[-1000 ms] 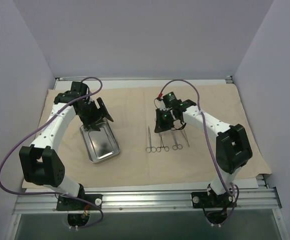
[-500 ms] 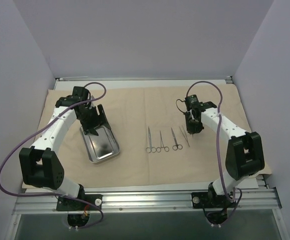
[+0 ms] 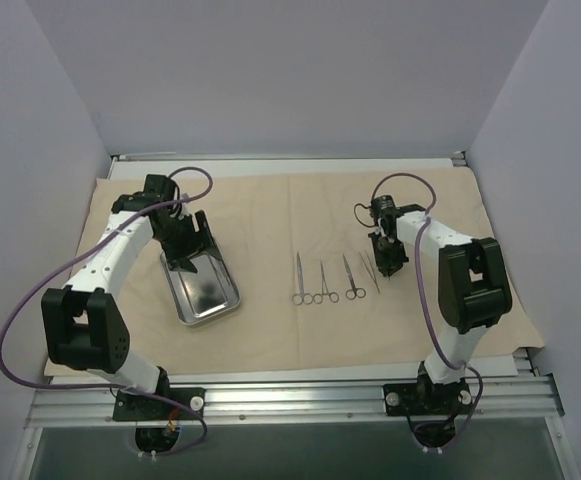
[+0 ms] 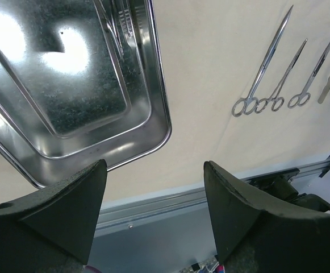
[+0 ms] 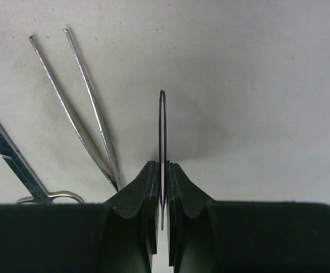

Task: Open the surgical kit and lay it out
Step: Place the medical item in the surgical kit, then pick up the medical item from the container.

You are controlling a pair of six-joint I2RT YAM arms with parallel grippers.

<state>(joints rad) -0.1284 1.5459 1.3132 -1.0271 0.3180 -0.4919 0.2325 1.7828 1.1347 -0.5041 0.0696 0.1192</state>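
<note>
The beige cloth wrap (image 3: 270, 215) lies spread flat on the table. The steel tray (image 3: 220, 300) sits on its left part, and a slim instrument (image 4: 122, 28) lies inside along the tray's wall. My left gripper (image 3: 192, 246) hangs open and empty over the tray's far end; it also shows in the left wrist view (image 4: 153, 199). Three ring-handled instruments (image 3: 323, 284) and a pair of tweezers (image 3: 370, 272) lie in a row mid-cloth. My right gripper (image 3: 390, 260) is just right of the row, low over the cloth, shut on a thin tweezer-like steel instrument (image 5: 162, 125) held edge-on.
The table's metal front rail (image 3: 290, 395) runs along the near edge beyond the cloth. Grey walls close in the left, right and back. Bare cloth lies to the right of my right gripper and between the tray and the row.
My right gripper has moved from above the row of instruments to its right end, with a thin instrument between its fingers. The left arm has barely moved.
</note>
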